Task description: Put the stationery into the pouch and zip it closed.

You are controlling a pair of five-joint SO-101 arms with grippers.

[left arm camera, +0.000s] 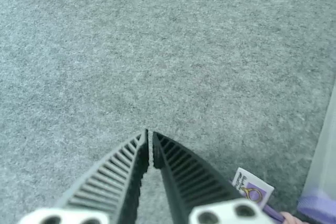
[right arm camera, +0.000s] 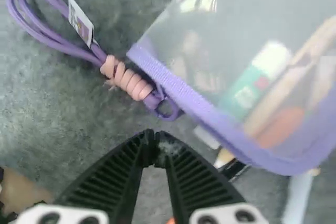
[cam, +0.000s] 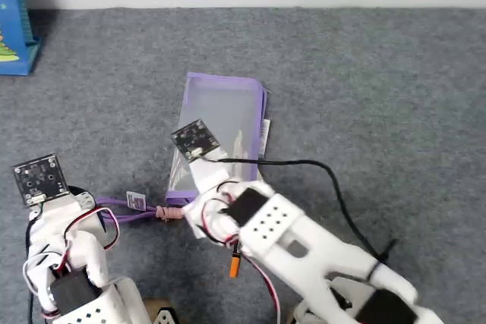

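The translucent purple pouch (cam: 222,123) lies in the middle of the grey mat. In the right wrist view the pouch (right arm camera: 247,51) shows stationery inside: a green-and-white stick (right arm camera: 252,82), an orange item (right arm camera: 278,127) and a pencil. A pencil tip (right arm camera: 224,157) pokes out under its purple edge. The zip's ring pull (right arm camera: 167,109) carries pink beads (right arm camera: 126,81) and a purple strap (right arm camera: 37,19) with a tag (right arm camera: 80,22). My right gripper (right arm camera: 155,141) is shut and empty, just short of the ring pull. My left gripper (left arm camera: 149,136) is shut over bare mat, left of the tag (left arm camera: 252,188).
A blue box (cam: 15,28) stands at the far left edge by the wall. The strap (cam: 125,209) runs across the mat between the two arms. A small orange piece (cam: 235,263) shows beside the right arm. Open grey mat lies to the right of the pouch.
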